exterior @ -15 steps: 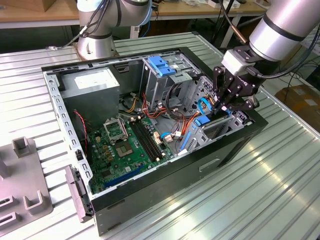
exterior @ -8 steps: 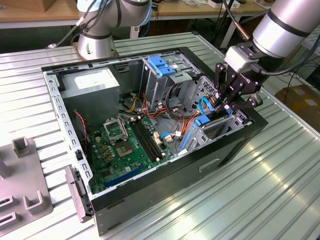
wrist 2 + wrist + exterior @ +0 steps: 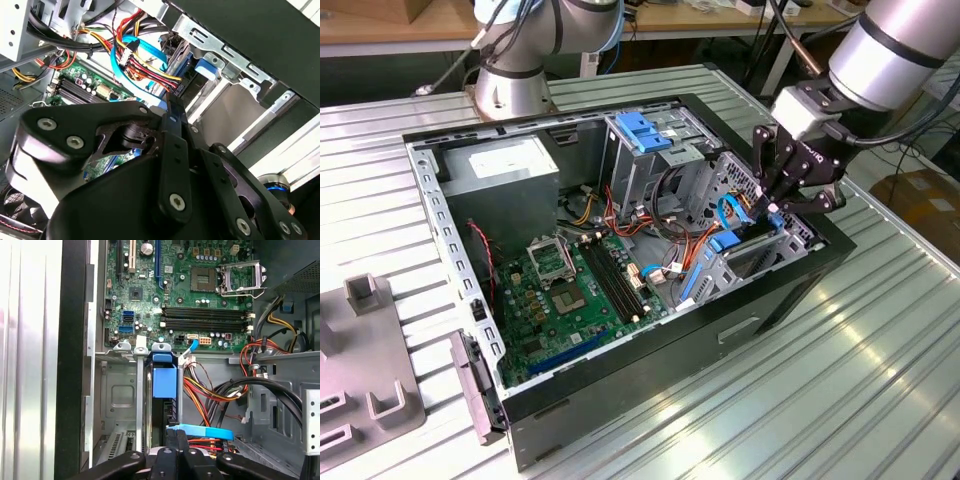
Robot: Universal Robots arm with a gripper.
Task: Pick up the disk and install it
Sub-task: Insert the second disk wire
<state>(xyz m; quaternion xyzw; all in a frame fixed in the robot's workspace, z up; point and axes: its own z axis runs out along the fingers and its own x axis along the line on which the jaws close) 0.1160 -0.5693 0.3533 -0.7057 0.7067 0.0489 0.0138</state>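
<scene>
Blue plastic frames the disk [image 3: 164,382], which stands on edge in the drive bay [image 3: 120,405] at the front corner of the open computer case [image 3: 650,350]. In the exterior view the disk [image 3: 732,243] sits low in that bay, just under the hand [image 3: 775,208]. The hand's black fingers [image 3: 172,450] meet at the disk's edge with no gap showing between them, so the hand looks closed, tips touching or pinching the top of the disk; hard to say which. The disk looks mostly seated, blue rail close to level with the bay's metal lip. A flat blue cable [image 3: 200,432] and red-orange wires [image 3: 150,75] run right beside the fingers.

Judgement: this is the seating step. To do it well, push straight down along the bay slot, keep the disk parallel to the bay walls so the rail doesn't jam, and keep the wires out from under it. The case lies on a ribbed metal counter [image 3: 840,400], motherboard [image 3: 570,300] well clear.
</scene>
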